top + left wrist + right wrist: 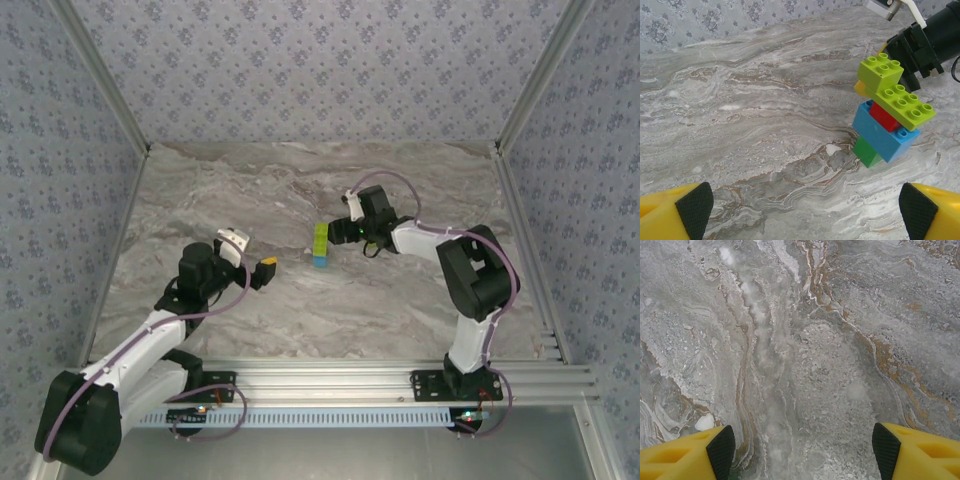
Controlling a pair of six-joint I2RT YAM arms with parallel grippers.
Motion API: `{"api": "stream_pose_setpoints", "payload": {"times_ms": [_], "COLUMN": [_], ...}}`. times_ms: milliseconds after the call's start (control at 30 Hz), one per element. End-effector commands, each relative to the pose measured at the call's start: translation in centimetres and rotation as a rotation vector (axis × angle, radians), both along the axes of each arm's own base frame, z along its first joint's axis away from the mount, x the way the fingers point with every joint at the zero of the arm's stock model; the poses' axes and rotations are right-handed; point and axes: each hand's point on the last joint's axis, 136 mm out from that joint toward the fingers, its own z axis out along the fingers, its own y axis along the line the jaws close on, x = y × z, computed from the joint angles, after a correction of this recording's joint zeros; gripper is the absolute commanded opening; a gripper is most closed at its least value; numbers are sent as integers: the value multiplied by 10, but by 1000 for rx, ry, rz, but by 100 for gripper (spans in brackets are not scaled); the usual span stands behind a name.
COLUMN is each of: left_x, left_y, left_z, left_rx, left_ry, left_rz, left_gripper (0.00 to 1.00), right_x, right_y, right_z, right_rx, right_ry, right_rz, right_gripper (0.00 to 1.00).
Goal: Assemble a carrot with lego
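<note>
While the carrot [887,115] is sitting near the middle of the table [200,200], we are holding the left pincer [805,210] wide open and empty on its near-left side, and the right pincer [802,450] open, gripping nothing, just beside it toward the right edge.

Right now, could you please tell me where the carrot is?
In the top view the carrot sits near the middle of the marble table, just to the left of the open right pincer.
</note>
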Motion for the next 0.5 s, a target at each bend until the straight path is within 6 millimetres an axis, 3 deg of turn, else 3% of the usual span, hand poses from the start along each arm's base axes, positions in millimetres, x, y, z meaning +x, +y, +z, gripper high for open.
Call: {"api": "stream_pose_setpoints", "payload": {"times_ms": [0, 367, 400, 467], "left_x": [6, 6, 7, 7], "left_y": [1, 2, 2, 2], "left_z": [11, 10, 10, 10], "left_rx": [-21, -17, -18, -17], "left_ry": [-22, -17, -17, -15], "left_rz": [19, 22, 22, 23], "left_gripper": [97, 97, 98, 97], "right_x": [5, 11, 19, 20], "right_y": [5, 21, 27, 31], "right_z": [-2, -8, 3, 2], "right_rx": [-17, -20, -6, -6], "right_ry": [14, 30, 5, 8], "right_rz": [-7, 20, 23, 30], "right_gripper": [77, 76, 76, 76]}}
